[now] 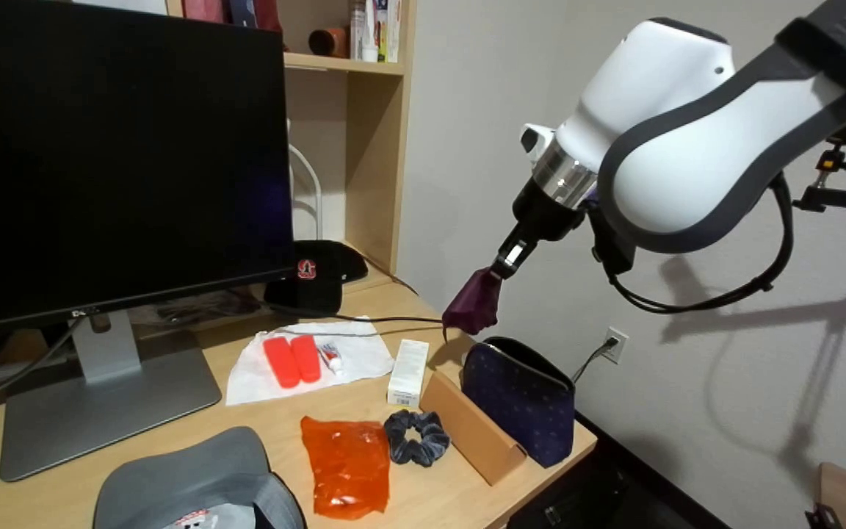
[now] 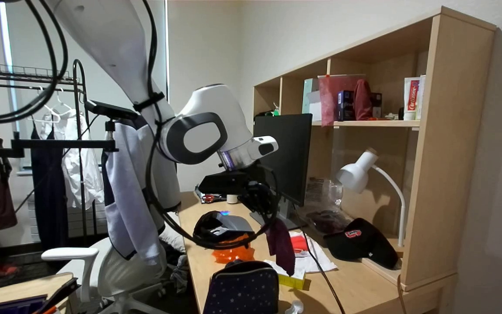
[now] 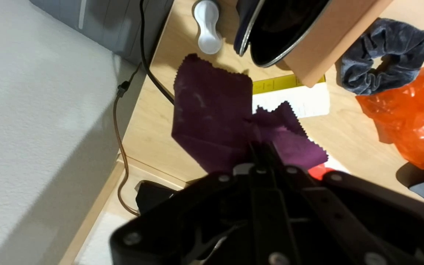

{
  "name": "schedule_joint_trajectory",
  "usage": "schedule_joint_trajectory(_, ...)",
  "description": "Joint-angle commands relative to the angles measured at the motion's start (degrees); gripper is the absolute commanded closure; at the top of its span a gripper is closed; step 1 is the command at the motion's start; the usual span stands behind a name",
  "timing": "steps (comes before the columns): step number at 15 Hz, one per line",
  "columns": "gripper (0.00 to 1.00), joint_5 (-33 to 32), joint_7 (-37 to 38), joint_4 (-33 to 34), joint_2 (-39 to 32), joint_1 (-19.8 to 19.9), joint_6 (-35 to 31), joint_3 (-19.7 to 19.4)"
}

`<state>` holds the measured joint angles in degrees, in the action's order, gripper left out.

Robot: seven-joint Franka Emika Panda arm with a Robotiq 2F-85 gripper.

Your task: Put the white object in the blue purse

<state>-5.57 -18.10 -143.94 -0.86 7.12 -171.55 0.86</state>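
Observation:
My gripper (image 1: 498,272) is shut on a dark purple cloth (image 1: 474,303), which hangs from the fingertips above the table in all views. The blue purse (image 1: 515,400), navy with small stars, stands upright with its zip open near the table corner. It also shows in an exterior view (image 2: 242,288) and at the top of the wrist view (image 3: 244,18). The cloth hangs above and beside the purse, apart from it. A small white two-lobed case (image 3: 209,27) lies beside the purse; it also shows in an exterior view (image 2: 295,307). A white and yellow box (image 1: 407,371) lies close by.
A tan box (image 1: 471,426) leans along the purse. A grey scrunchie (image 1: 417,438), an orange bag (image 1: 349,466), a grey cap (image 1: 188,470) and a white cloth with red pieces (image 1: 292,360) lie on the table. A monitor (image 1: 122,162) and shelf (image 2: 451,144) stand behind; a cable (image 3: 156,82) crosses the edge.

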Motion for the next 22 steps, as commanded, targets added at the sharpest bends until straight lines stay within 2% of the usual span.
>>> schedule_joint_trajectory(1,1.00,1.2,-2.8,-1.4,1.6,-0.7,1.3,1.0)
schedule_joint_trajectory(4,1.00,1.8,-4.5,-2.8,1.6,-1.1,1.8,1.6)
schedule_joint_trajectory(7,1.00,7.2,-9.1,-5.0,1.8,-1.5,0.6,2.4)
schedule_joint_trajectory(16,1.00,29.2,-27.7,-9.9,4.3,-2.5,-1.3,4.1)
schedule_joint_trajectory(22,1.00,37.0,-30.8,-14.3,6.6,-2.8,-2.1,2.2)
